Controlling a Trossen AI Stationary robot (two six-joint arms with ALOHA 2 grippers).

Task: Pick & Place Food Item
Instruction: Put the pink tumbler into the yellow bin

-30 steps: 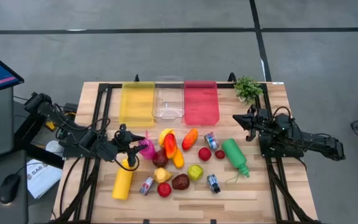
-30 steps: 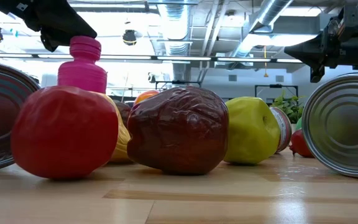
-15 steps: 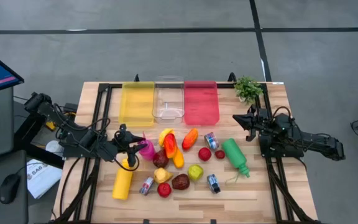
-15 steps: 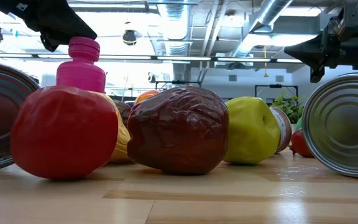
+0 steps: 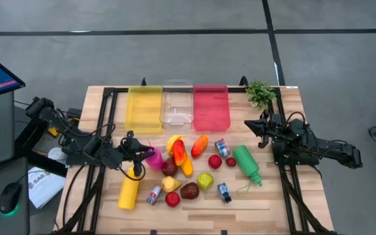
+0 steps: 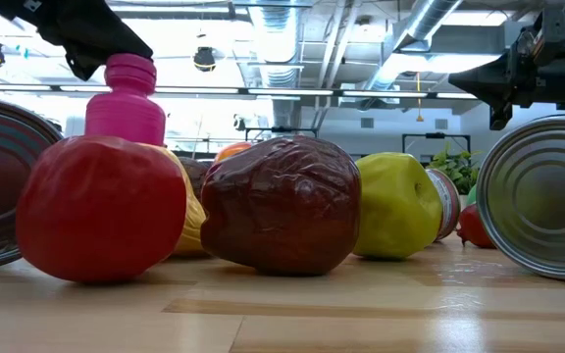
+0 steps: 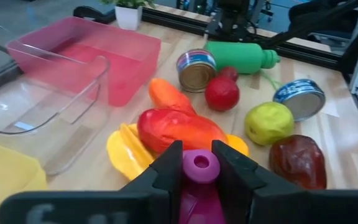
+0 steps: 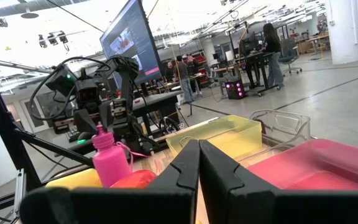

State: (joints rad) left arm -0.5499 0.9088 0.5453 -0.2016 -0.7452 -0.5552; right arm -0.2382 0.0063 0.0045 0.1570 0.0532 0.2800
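Bottle, pink (image 5: 154, 156): upright on surface (image 5: 273, 202) beside food pile, neck clamped by left gripper (image 7: 196, 163). Right gripper (image 8: 198, 163) closed, empty, waiting at right edge. Risk: slipping; toppling neighbouring red pepper (image 7: 179, 129).

three bins stand in a row at the worktop's 12 o'clock side: one yellow bin (image 5: 143, 108), one clear bin (image 5: 176, 103), one red bin (image 5: 211, 107). there are three bottles: a pink bottle (image 5: 153, 156), a yellow bottle (image 5: 128, 192) at 8 o'clock, and a green bottle (image 5: 247, 164) at 3 o'clock. there are three cans: can one (image 5: 222, 147), can two (image 5: 224, 192), can three (image 5: 154, 194). one plant (image 5: 261, 93) sits at 1 o'clock. the heaped fruit is too overlapped to count exactly.
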